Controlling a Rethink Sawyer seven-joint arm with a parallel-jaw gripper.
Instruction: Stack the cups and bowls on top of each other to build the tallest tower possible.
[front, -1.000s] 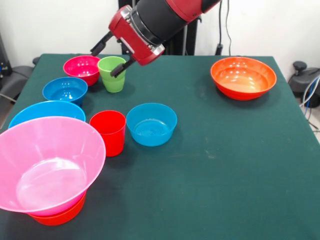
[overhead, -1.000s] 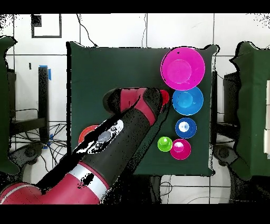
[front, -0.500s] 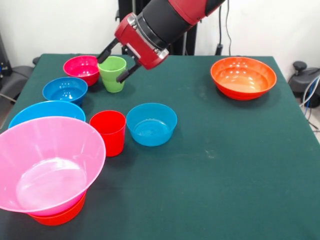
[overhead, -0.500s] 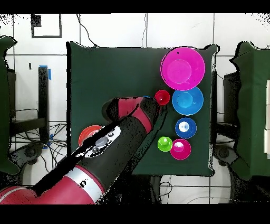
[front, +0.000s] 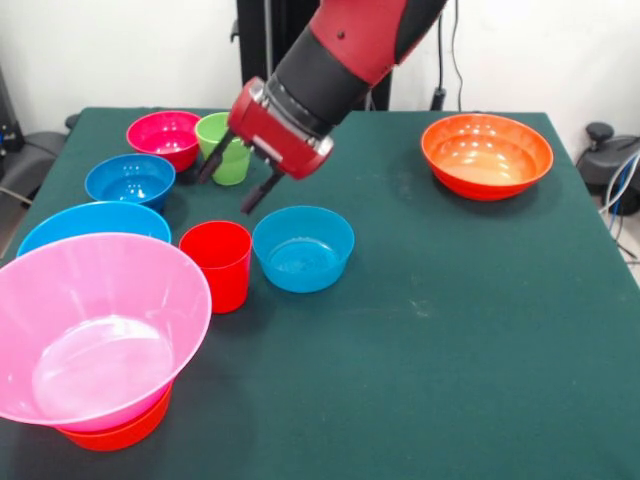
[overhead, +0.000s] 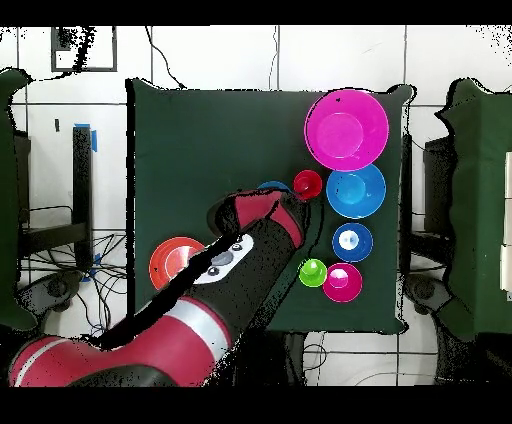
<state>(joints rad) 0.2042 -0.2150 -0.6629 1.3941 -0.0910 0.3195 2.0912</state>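
Hovering: claw (front: 231, 186) is hanging spread and empty above the table (front: 450, 300) | red cup (front: 216, 264) is standing upright just below, toward the camera | green cup (front: 227, 148) behind.

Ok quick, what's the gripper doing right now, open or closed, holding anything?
Gripper: open, fingers spread, holding nothing; it hangs between the green cup and the small blue bowl.
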